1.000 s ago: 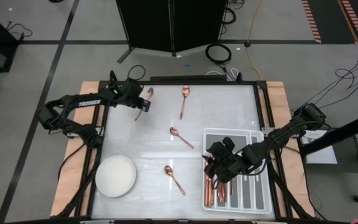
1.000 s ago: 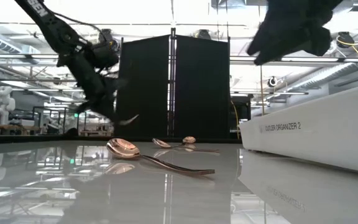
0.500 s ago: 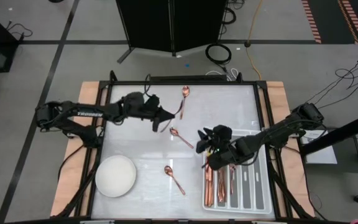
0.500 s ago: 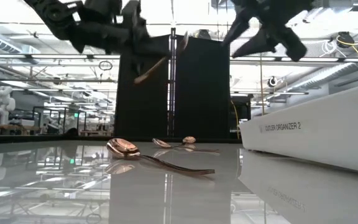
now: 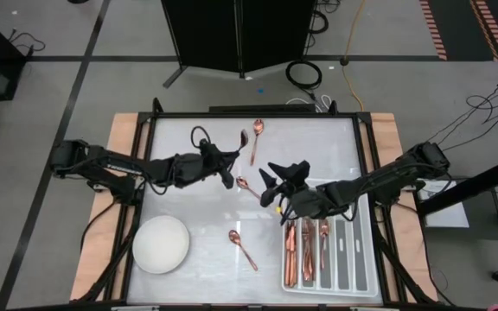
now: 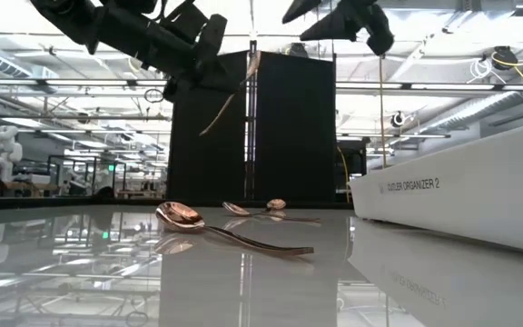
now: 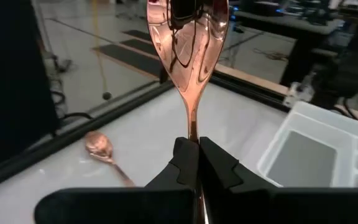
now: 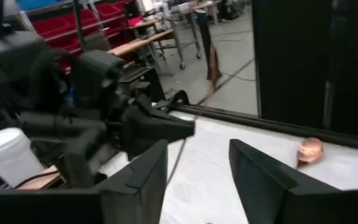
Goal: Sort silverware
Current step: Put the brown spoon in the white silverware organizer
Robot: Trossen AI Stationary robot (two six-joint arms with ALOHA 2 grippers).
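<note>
Wrist cam of left arm gives what overhead can't: left gripper (image 7: 193,163) pinched tight on the thin stem of a shiny copper spoon (image 7: 189,37), bowl sticking out past the fingertips, long axis in line w/ the fingers. Overhead only shows that spoon as a small dark sliver (image 5: 242,138) beyond the gripper (image 5: 231,166), mid-table, pointing toward far-right. Low view shows it raised well above the tabletop, tilted, bowl end up (image 6: 254,64).

Right gripper (image 5: 273,183) sits just right of the left one, near the far-left corner of the grey divided plastic tray (image 5: 360,278); right wrist view shows its two fingers (image 8: 143,174) spread wide, nothing between them.

Other copper spoons flat on the white table (image 5: 180,203): one at far edge (image 5: 255,139), long axis near-far; one mid-table (image 5: 247,187), partly under the grippers; one nearer (image 5: 241,248), bowl far-left, handle near-right. Several copper pieces lie lengthwise in the tray's left slots (image 5: 303,252). White round bowl (image 5: 161,244) near-left.
</note>
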